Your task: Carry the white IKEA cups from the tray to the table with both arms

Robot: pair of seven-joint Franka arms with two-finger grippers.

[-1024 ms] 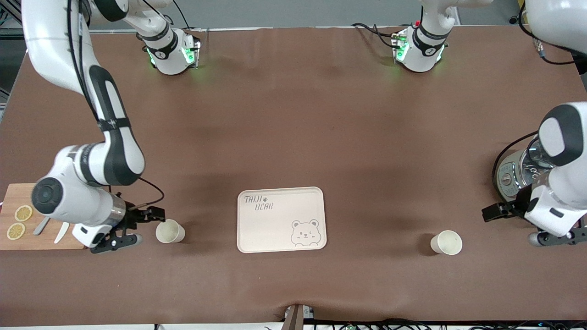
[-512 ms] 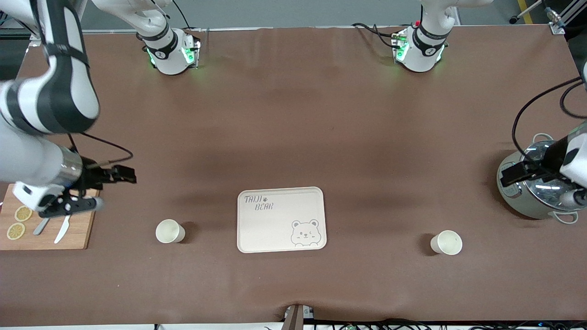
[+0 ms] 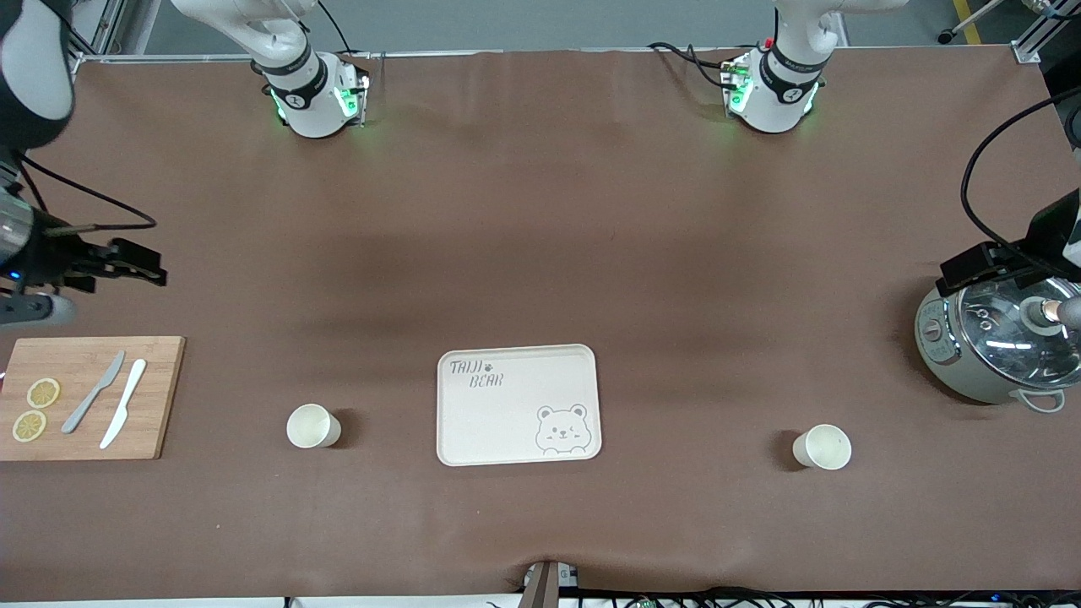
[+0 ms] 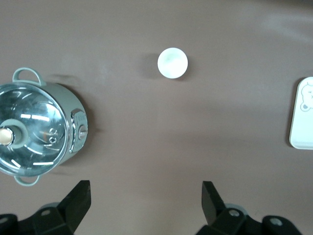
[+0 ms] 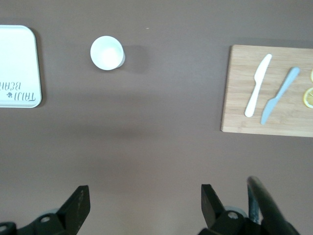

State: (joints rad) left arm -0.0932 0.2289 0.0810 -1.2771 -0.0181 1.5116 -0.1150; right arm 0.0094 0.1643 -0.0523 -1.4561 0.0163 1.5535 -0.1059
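Two small cream-white cups stood upright, rims up, on the brown table: one cup point(image 3: 312, 426) toward the right arm's end, the other cup point(image 3: 822, 447) toward the left arm's end. Between them lay one flat, rounded-rectangle tray point(image 3: 518, 404) with a bear drawing. One wooden board point(image 3: 84, 397) carried two knives point(image 3: 108, 404) and two lemon slices point(image 3: 35, 409). One grey-green pot point(image 3: 992, 350) had a glass lid. The right gripper point(image 5: 142, 203) hung wide open over bare table; the left gripper point(image 4: 145, 199) hung wide open beside the pot.
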